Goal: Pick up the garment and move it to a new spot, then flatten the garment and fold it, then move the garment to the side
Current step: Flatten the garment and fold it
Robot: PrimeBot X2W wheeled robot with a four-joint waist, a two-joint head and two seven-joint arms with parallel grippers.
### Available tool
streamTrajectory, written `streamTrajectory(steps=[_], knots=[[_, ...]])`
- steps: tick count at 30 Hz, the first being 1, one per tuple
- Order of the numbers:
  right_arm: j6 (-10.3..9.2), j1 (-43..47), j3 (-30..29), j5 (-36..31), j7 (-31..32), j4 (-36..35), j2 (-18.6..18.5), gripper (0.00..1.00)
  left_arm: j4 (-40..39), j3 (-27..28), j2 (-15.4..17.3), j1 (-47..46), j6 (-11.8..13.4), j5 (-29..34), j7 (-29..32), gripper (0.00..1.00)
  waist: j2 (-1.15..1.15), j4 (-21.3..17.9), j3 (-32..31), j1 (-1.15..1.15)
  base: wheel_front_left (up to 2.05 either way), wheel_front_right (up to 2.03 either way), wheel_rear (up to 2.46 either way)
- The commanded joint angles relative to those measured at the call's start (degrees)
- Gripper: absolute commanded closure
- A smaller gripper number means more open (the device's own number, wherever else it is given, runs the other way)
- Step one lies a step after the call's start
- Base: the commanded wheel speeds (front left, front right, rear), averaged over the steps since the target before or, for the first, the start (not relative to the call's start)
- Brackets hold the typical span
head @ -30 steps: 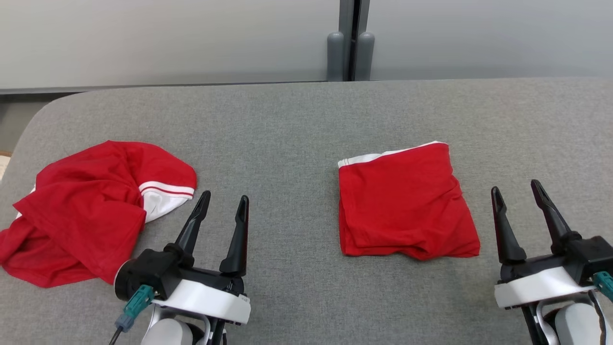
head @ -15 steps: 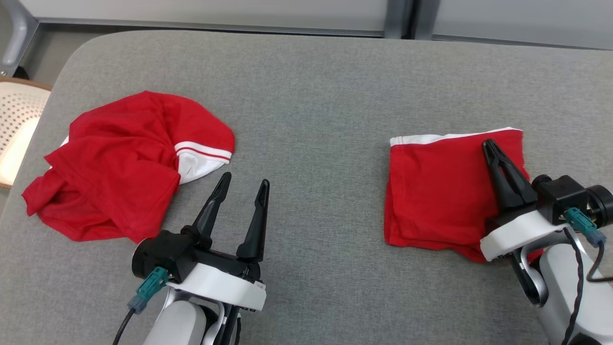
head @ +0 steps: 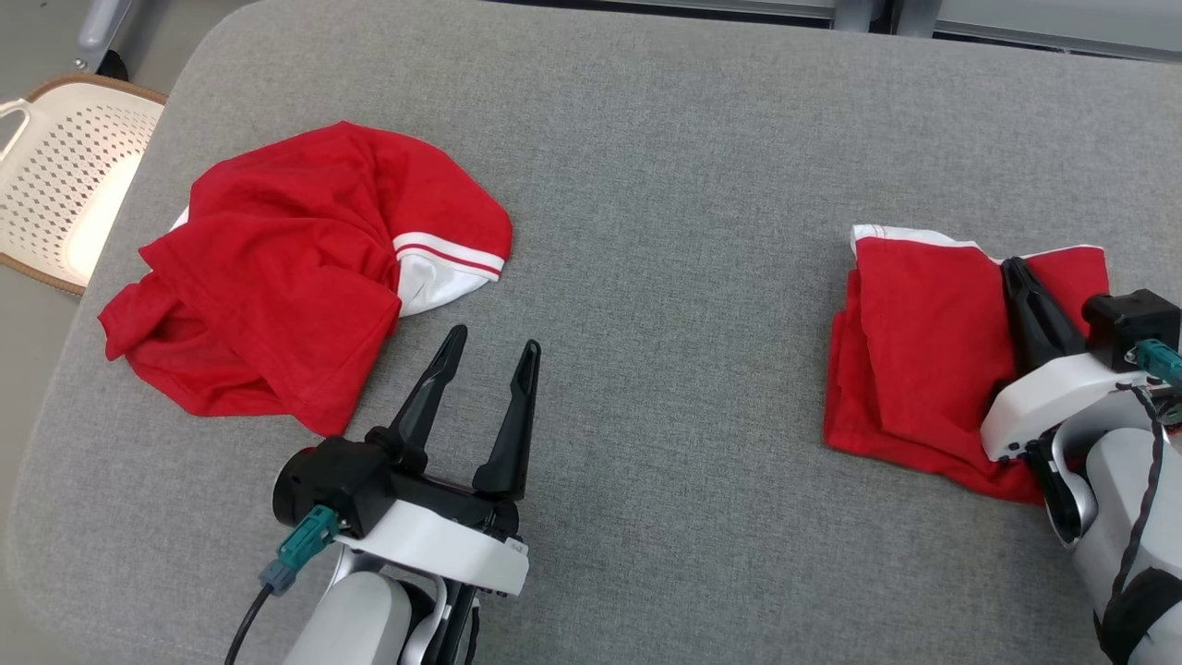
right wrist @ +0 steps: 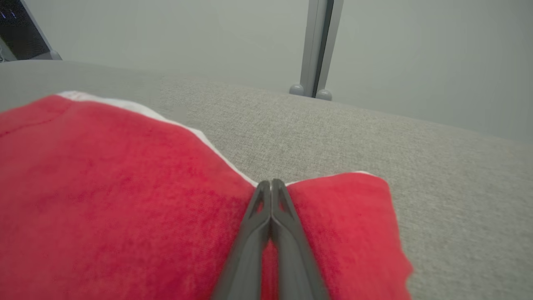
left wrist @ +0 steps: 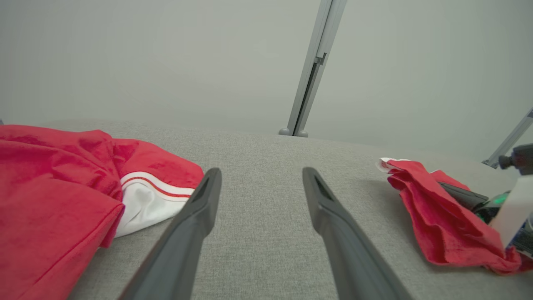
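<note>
Grey table [head: 665, 231] holds the folded garment [head: 923, 351] at its right, where my right gripper [head: 1013, 268] has just pinched and bunched it, left gripper [head: 494, 338] hanging open, so I judge the move aside is starting.

A table [head: 646, 139] spans the scene. The left shirt [head: 277, 277] lies on the table's left part, near the left edge. The right shirt [head: 923, 342] lies on the right part, well apart from it, with bare table between them. A basket [head: 65, 185] stands off the table, beyond its left edge, beside the left shirt's far end. The left gripper [head: 494, 337] sits at the near side, just right of the left shirt, over bare table. The right gripper [head: 1013, 268] lies across the top of the right shirt, with its tips at the shirt's far edge. A post [left wrist: 308, 83] rises behind the table's far edge.
</note>
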Motion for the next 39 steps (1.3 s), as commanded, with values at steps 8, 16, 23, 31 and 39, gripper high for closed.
streamTrajectory(steps=[8,16,23,31,39], knots=[[-0.04,0.9,5.6,2.3,-0.3,-10.7,1.5,1.0,0.2,-0.1,0.2,-1.1,0.4,-0.5,0.0,0.0,0.0,0.3,-0.8,0.0,0.0,0.0,0.0],[-0.03,1.3,10.6,3.7,0.0,-5.1,1.8,1.0,0.0,-1.0,0.2,-1.1,0.6,-1.1,0.0,0.0,0.0,1.1,-1.0,0.0,0.0,0.0,0.0],[-0.04,-0.7,9.7,5.8,-0.2,-4.2,1.7,1.0,0.4,0.3,0.2,0.1,0.7,-0.5,0.0,0.0,0.0,-0.4,-2.4,0.0,0.0,0.0,0.0],[-0.03,4.5,4.7,5.5,-0.3,-13.8,1.5,1.0,0.7,2.1,0.2,1.6,0.2,0.8,0.0,0.0,0.0,-4.9,-6.9,0.0,0.0,0.0,0.0],[-0.03,13.9,-2.6,2.1,-0.3,-21.5,2.7,1.0,1.2,5.0,0.2,3.9,-0.1,1.9,0.0,0.0,0.0,-9.6,-11.7,0.0,0.0,0.0,0.0]])
